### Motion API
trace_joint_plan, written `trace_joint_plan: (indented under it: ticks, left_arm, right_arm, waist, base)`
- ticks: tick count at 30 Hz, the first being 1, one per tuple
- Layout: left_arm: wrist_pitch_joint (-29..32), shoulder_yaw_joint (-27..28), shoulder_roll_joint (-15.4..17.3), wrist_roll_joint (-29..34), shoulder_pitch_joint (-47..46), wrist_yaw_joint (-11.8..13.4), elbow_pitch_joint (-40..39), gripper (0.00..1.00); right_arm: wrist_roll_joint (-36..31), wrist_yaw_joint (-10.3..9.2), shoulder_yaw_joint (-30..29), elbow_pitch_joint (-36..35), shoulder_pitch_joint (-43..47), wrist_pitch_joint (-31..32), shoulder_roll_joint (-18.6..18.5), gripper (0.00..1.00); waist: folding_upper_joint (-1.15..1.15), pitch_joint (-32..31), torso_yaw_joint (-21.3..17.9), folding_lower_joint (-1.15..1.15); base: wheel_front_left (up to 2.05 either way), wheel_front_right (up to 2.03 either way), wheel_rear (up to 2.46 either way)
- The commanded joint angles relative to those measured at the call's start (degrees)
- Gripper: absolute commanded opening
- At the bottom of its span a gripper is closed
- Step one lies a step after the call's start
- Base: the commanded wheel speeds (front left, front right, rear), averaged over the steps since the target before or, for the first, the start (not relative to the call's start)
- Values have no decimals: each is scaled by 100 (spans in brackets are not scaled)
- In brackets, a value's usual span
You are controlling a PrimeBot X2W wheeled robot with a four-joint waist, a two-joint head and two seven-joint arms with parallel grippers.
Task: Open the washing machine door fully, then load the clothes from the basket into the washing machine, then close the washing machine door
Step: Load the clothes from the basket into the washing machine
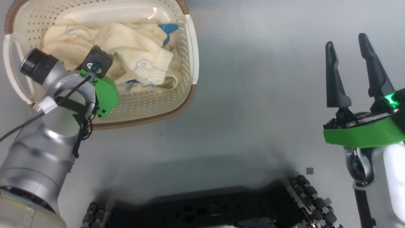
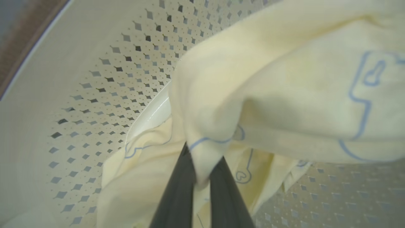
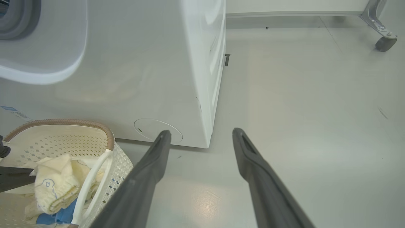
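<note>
Jaws of L gripper (image 2: pixel 202 164) are pinched almost together on 1 fold of the clothes (image 2: pixel 284 95), pale yellow w/ blue outline print. The cloth bunches right btw the tips, so the bite looks thin. Jaws of R gripper (image 1: pixel 346 41) stand wide apart w/ nothing btw them. The pile lies inside the basket (image 1: pixel 148 104), at 11 o'clock in head view, w/ a blue piece at the pile's 1 o'clock. Step in hand, as I read it: lift a garment out. To do it well, prob. raise straight up & slow until the hanging hem is over the rim, since a thin pinch on soft knit could slip if jerked. Watch whether a 2nd piece drags along, and that the light basket doesn't tip w/ it. Then carry toward the washer (image 3: pixel 142 63), at 11 o'clock in R wrist view just behind the basket, grey gasket (image 3: pixel 19 19) at 10. Pose: L arm comes in from 8 o'clock of head view, wrist bent over the near wall, fingers plunged down into the pile. R arm hangs at 3 o'clock, fingers pointing to 12, over bare floor (image 1: pixel 253 95), well apart from the basket.
</note>
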Motion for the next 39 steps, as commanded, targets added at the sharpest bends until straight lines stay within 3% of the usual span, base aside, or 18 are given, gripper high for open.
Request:
trace_joint_plan:
  ticks: [1,10,23,39]
  left_arm:
    - [-90,163,149,-93,259,59,-121,0]
    - [-112,622,360,-489,1133,321,-1514,0]
    - [-113,1800,531,-834,2225,717,-3616,0]
    - [-114,2530,502,-751,2612,657,-4842,0]
  right_arm:
    - [-24,20,73,-146,140,-36,-23,100]
    - [51,20,119,47,99,-36,-92,100]
    - [152,20,280,326,133,-36,-139,100]
    - [303,20,410,591,403,-36,-135,100]
  waist:
    - [0,-146,39,0]
    - [0,-886,197,0]
    - [0,-1660,316,0]
    - [0,-2579,340,0]
  base:
    - [0,0,0]
    - [0,0,0]
    - [0,0,0]
    - [0,0,0]
